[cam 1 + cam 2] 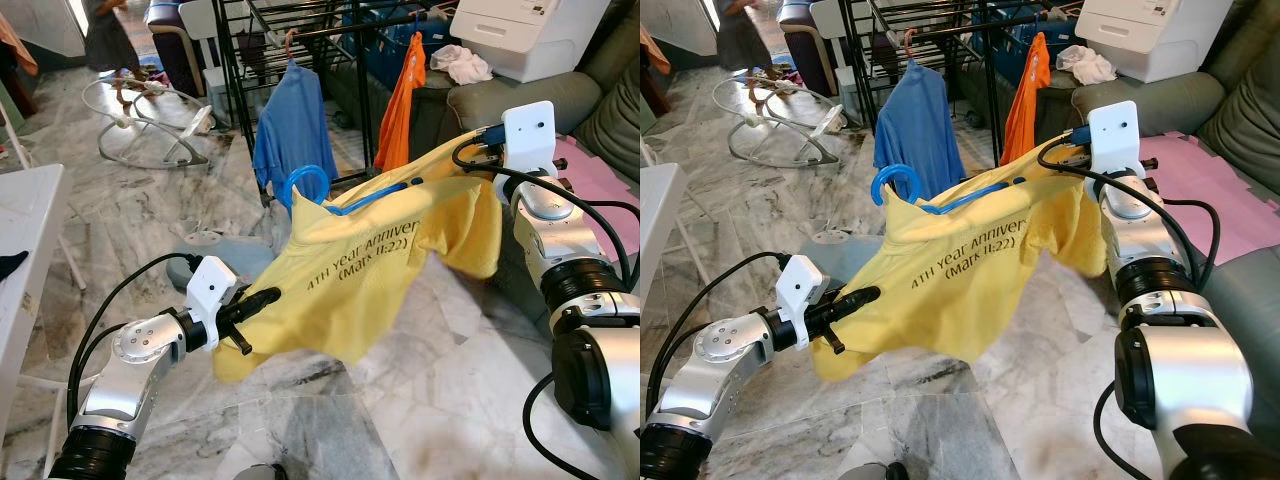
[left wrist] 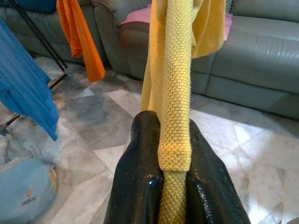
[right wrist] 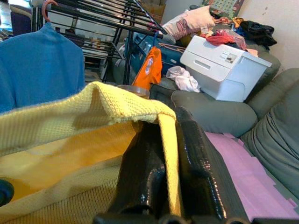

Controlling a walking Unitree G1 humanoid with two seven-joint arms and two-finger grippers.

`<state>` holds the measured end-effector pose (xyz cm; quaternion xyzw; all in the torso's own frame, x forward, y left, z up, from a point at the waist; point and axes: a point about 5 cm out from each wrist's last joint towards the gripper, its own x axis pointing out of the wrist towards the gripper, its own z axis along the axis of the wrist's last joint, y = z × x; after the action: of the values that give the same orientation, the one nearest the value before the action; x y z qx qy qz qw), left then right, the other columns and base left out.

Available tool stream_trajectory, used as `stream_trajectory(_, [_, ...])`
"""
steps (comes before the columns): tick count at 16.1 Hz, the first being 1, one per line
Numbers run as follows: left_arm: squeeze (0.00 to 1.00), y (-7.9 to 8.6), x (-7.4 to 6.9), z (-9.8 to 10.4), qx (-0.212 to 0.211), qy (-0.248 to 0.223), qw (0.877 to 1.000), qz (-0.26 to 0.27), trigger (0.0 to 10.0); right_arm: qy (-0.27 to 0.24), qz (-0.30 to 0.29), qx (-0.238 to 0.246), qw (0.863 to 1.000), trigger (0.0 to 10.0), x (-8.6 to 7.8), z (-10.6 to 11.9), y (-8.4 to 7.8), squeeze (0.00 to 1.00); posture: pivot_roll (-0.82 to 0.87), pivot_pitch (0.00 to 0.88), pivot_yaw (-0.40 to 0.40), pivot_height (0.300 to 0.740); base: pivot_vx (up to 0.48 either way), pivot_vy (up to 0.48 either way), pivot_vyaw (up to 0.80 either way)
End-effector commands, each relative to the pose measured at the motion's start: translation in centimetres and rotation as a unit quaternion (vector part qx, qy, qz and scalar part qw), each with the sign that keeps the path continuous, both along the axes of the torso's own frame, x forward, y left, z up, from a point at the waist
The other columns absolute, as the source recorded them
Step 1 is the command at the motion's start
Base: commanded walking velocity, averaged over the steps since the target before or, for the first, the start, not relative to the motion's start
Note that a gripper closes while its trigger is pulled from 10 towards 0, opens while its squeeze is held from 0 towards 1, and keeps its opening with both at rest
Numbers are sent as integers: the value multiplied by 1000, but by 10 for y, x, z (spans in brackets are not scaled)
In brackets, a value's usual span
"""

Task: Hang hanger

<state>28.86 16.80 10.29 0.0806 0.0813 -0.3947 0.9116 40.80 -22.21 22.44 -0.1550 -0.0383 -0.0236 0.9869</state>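
Observation:
A yellow T-shirt (image 1: 375,270) with dark lettering hangs stretched between my two arms, on a blue hanger (image 1: 308,185) whose hook sticks up from its collar. My left gripper (image 1: 262,298) is shut on the shirt's left shoulder, by the sleeve; in the left wrist view the black fingers (image 2: 140,186) pinch a yellow fold (image 2: 175,140). At the upper right, my right gripper (image 1: 1055,158) is shut on the shirt's shoulder, with yellow fabric (image 3: 117,109) draped over its fingers (image 3: 196,172). Behind the shirt stands a black drying rack (image 1: 300,30).
A blue shirt (image 1: 290,125) and an orange garment (image 1: 402,90) hang on the rack. A grey sofa (image 1: 520,100) with a white printer (image 1: 530,35) is at the right, with a pink mat (image 1: 600,185). A baby bouncer (image 1: 150,120) and a person (image 1: 105,35) are far left. The floor is marble.

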Motion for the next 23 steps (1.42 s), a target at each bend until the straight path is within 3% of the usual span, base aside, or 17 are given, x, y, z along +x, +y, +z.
stream_trajectory(1, [0, 8, 1, 7, -5, -15, 1000, 14, 0, -25, -16, 9, 1000, 0, 1, 15, -7, 0, -65, 32, 17, 740, 0, 0, 0])
stream_trajectory(9, [0, 9, 2, 7, -10, -15, 1000, 21, 0, -21, -18, 8, 1000, 0, 0, 13, -8, 0, -65, 32, 17, 740, 0, 0, 0])
stream_trajectory(10, [0, -15, 13, -4, 30, -36, 995, 83, 0, 45, 112, 30, 992, 0, 2, -24, 64, 0, -71, 25, 18, 740, 0, 0, 0])
stream_trajectory(11, [0, -26, 18, -7, 46, -54, 992, 107, 0, 75, 172, 45, 981, 0, -2, -38, 97, 0, -69, 20, 21, 740, 0, 0, 0])
stream_trajectory(12, [0, -21, 22, -3, 41, -68, 988, 133, 39, 85, 187, 57, 977, 0, -3, -43, 108, 0, -65, 13, 21, 740, 0, 0, 0])
stream_trajectory(13, [0, -18, 24, 2, 36, -87, 984, 148, 863, 86, 202, 60, 974, 0, -4, -44, 120, 0, -58, 7, 19, 740, 0, 0, 0])
stream_trajectory(14, [0, -15, 25, 4, 31, -91, 983, 157, 784, 85, 209, 58, 972, 0, -4, -43, 126, 0, -53, 4, 17, 740, 0, 0, 0])
stream_trajectory(19, [0, -6, 28, 6, 35, -107, 975, 193, 2824, 91, 228, 58, 968, 0, -6, -44, 135, 0, -38, 0, 14, 740, 0, 0, 0])
stream_trajectory(22, [0, -11, 23, -3, 25, -93, 977, 192, 2824, 110, 269, 50, 955, 0, -13, -55, 145, 0, -45, 0, 20, 740, 0, 0, 0])
stream_trajectory(23, [0, -21, 20, -8, 18, -84, 977, 193, 3216, 129, 308, 36, 942, 0, -22, -69, 152, 0, -53, 0, 24, 740, 0, 0, 0])
